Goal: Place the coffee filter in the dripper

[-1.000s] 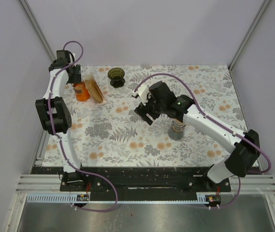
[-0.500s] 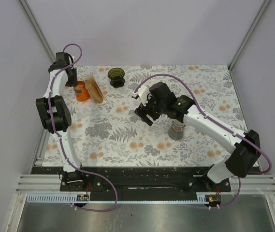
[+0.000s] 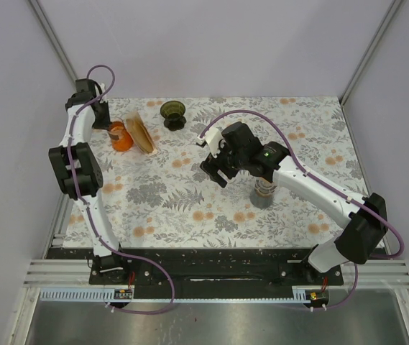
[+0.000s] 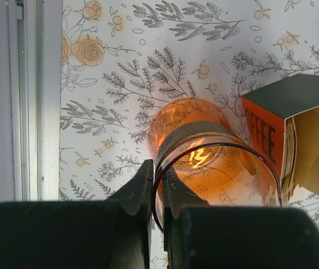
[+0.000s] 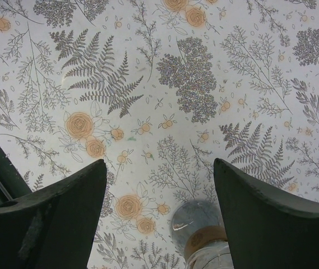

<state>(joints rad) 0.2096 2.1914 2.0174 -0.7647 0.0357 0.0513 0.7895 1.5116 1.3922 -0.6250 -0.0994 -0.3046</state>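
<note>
Left gripper (image 4: 157, 169) pinching orange glass (image 4: 204, 162) rim, right gripper (image 5: 159, 166) agape (dripper (image 3: 173, 111) apart)

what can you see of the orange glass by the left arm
The orange glass is a clear, amber-tinted round vessel with a wide open mouth and a greyish band around its neck. The left pincer pinches its rim, one finger inside, one outside. It is at the table's far left, beside an open orange box.

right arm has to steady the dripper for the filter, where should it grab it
Probably the rim of the dripper, from straight above: one finger inside the wall, one outside. It seems to stand upright with its wide round mouth facing up, leaving the thin rim exposed, while the sloped cone sides could slip.
</note>
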